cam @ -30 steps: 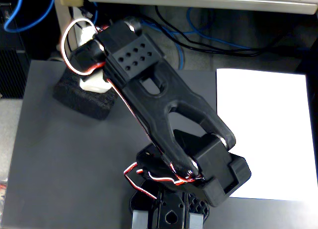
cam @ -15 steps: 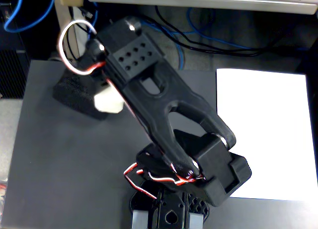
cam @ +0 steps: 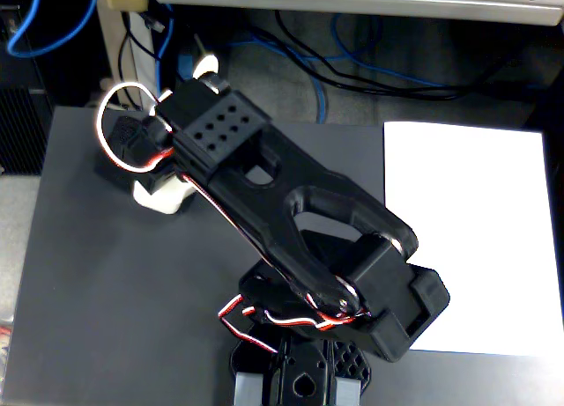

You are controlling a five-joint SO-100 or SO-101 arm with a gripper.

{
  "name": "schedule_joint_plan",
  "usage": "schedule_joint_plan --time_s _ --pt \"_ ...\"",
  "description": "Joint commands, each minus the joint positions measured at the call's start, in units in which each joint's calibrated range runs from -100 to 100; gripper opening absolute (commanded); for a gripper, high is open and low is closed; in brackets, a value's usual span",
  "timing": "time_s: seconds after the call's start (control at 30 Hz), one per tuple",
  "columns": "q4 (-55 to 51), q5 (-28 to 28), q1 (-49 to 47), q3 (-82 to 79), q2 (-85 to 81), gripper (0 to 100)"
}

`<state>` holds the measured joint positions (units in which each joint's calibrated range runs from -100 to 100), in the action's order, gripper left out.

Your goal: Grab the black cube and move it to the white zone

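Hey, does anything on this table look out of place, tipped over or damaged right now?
Nothing stands out. The white zone lies flat at the right side of the table. The arm hides the gripper end, so the black cube shows only partly at the far left.

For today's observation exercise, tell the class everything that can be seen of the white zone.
The white zone is a plain white rectangular sheet, paper-like, lying flat on the dark grey tabletop at the right of the fixed view. Nothing rests on it. Its right edge runs out of the picture, and the arm's black elbow covers its lower left corner. No marks or folds show.
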<state>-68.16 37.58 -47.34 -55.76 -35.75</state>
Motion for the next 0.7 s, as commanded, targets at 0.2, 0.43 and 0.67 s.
schedule_joint_plan --time_s 0.2,0.43,0.67 --pt "10.45 -0.28 -0.56 -7.98 -0.16 58" --pt "15.68 -3.74 -0.64 -12.06 -0.16 40" --pt "16.19 -5.79 -0.56 -12.15 -0.16 40"
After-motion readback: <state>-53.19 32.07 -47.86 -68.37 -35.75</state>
